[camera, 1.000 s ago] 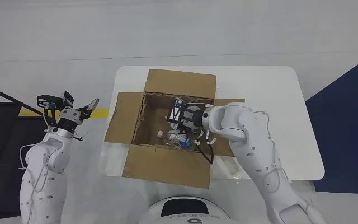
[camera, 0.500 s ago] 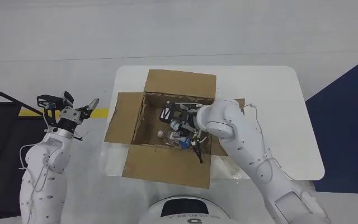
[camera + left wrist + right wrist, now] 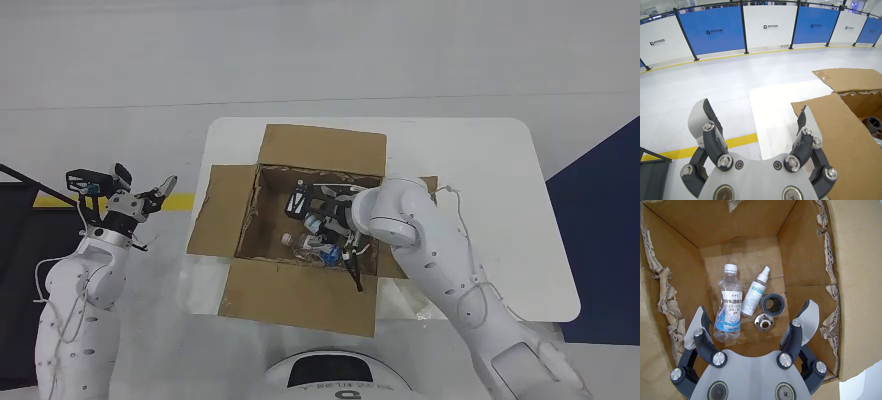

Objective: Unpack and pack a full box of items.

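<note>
Brown box [image 3: 325, 148] with all four flaps folded out, in the middle of the top view, on a white table [image 3: 480, 180]. Right gripper [image 3: 756, 306] at the box's opening, above the items, spread wide, nothing held. On the box floor:

- a clear bottle [image 3: 728, 306] with a white cap, lying flat
- a small spray bottle [image 3: 754, 294] lying just beside the clear bottle
- a dark ring [image 3: 772, 304] with its opening facing up, close against the spray bottle
- a shiny round metal piece [image 3: 764, 324] with a hole in the middle, just beside the ring

Torn paper edges [image 3: 668, 306] along the box walls. Left gripper [image 3: 146, 179] at the far left of the top view, off the table and well apart from the box. Spread wide too, nothing between the fingers.
</note>
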Controlling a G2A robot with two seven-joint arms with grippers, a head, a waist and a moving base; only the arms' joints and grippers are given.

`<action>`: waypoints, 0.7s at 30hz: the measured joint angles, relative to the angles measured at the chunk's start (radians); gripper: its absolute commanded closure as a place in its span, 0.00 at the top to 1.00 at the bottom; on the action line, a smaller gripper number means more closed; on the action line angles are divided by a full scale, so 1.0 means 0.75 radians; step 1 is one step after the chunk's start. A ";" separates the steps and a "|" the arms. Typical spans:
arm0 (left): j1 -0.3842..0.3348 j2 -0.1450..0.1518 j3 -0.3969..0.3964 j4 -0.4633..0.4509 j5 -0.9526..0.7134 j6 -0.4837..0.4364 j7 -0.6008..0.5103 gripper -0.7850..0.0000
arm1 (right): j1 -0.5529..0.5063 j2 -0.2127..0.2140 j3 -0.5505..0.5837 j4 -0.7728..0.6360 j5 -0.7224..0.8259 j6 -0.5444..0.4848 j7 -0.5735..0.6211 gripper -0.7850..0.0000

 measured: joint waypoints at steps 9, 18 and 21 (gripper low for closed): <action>0.000 0.000 0.000 0.000 0.000 0.000 0.000 1.00 | -0.009 -0.004 -0.038 0.034 0.026 0.013 -0.062 1.00; 0.000 0.000 0.000 0.000 0.000 0.000 0.000 1.00 | 0.033 -0.007 -0.054 0.086 0.115 0.191 0.044 1.00; 0.000 0.000 0.000 0.000 0.000 0.000 0.000 1.00 | 0.036 -0.003 -0.034 0.111 0.150 0.232 0.052 1.00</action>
